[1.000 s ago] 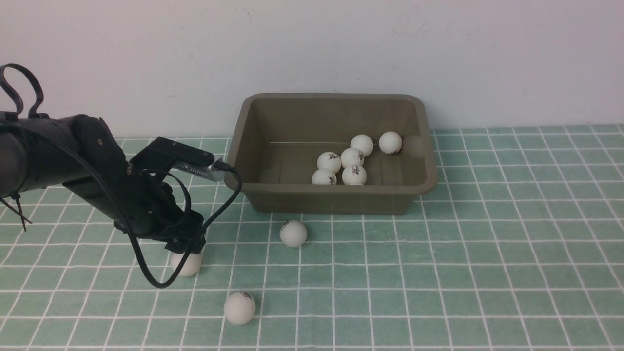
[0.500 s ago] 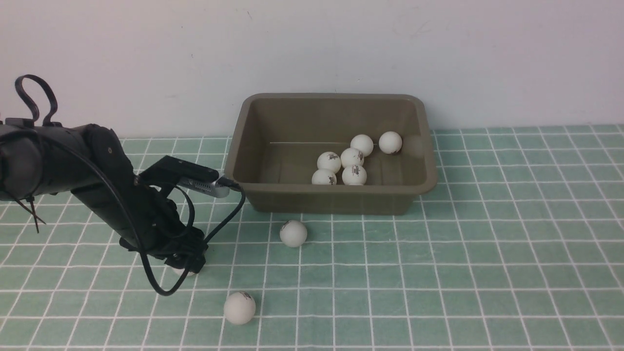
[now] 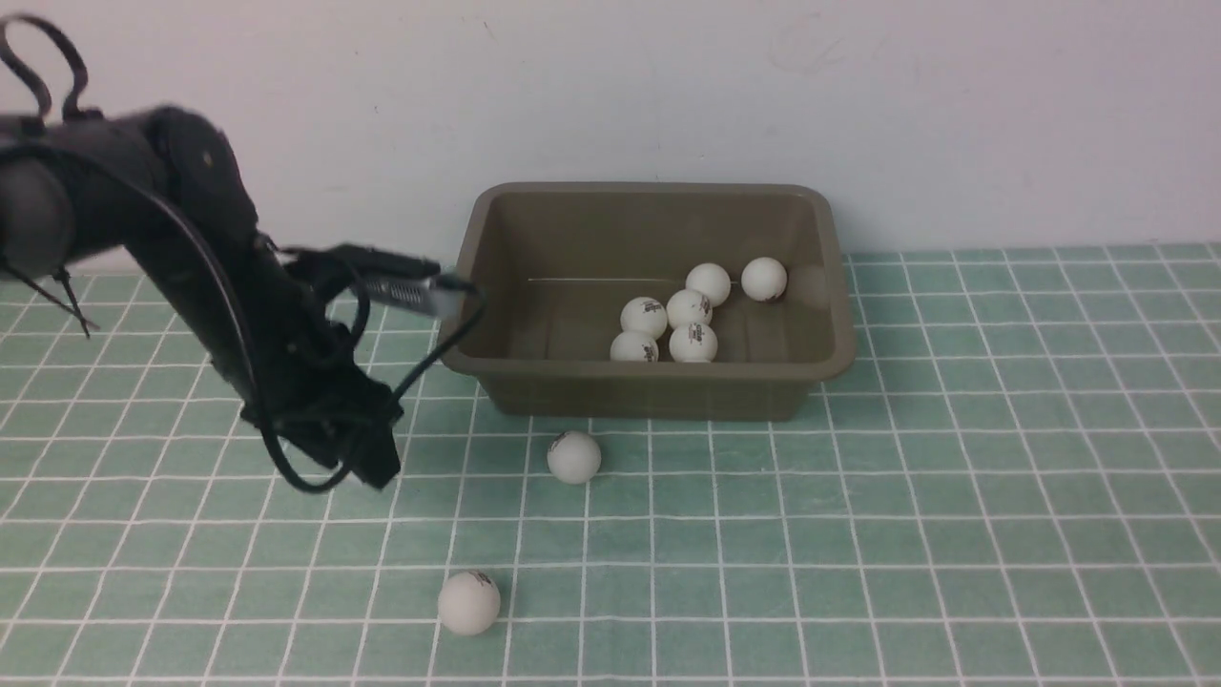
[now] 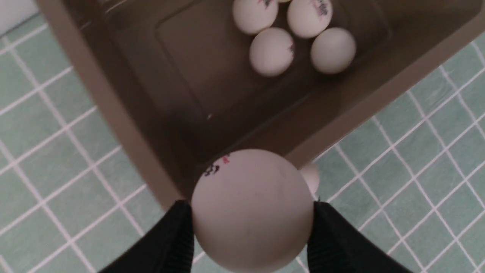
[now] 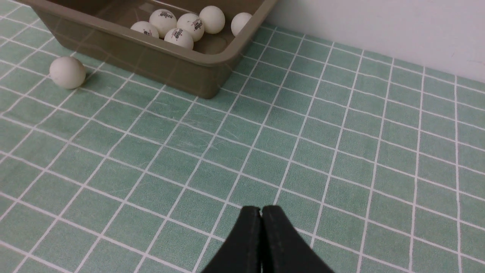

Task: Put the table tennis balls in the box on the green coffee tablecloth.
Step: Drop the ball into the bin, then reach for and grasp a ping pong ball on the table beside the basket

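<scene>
Held ball: A white ball point(image 4: 252, 208) with a small dark logo sat pinched between my left fingers point(image 4: 170, 242), one finger on each side of it.
Left gripper: My left gripper point(image 3: 374, 466) hung over the cloth point(image 3: 954, 477), left of the box and nearer than its front wall. It was closed only as far as the ball allowed.
Box: The box point(image 3: 649, 370) stood on the cloth by the far wall, open top up, its long side running left to right.
Way to the box: From my fingers it lay to the right and farther off. Its near left corner was the closest part, and the left wrist view showed that corner just beyond the ball.
Ball's shape: Round, with no long axis, so I judged that the turn of my wrist did not matter.
Next move: I judged that the carry needed height over the rim, then a move right and far, before letting go.
Balls in the box: Six balls in the box point(image 3: 689, 310) were clustered on the right half of its floor, leaving the left half free for a drop.
Loose balls: One loose ball point(image 3: 573, 456) lay just in front of the box's near wall. A second loose ball point(image 3: 468, 602) lay well nearer, and both were apart from my fingers.
Right gripper: My right gripper point(image 5: 260, 216) had its fingers pressed together on nothing, high over the cloth to the right of the box.
Nearer arm: The left, which already had a ball in its grip.
</scene>
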